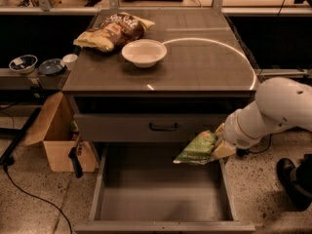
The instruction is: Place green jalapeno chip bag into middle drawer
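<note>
One bag (197, 149) poised over the drawer (161, 196) rim.
Tool (220, 146) clamped on its edge; released now, it might snag the wall just below.

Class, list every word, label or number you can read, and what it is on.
White lettering on the brown chip bag: too blurred to read.
Lettering on the green jalapeno chip bag, held by the gripper over the open drawer: too blurred.
No other text.
</note>
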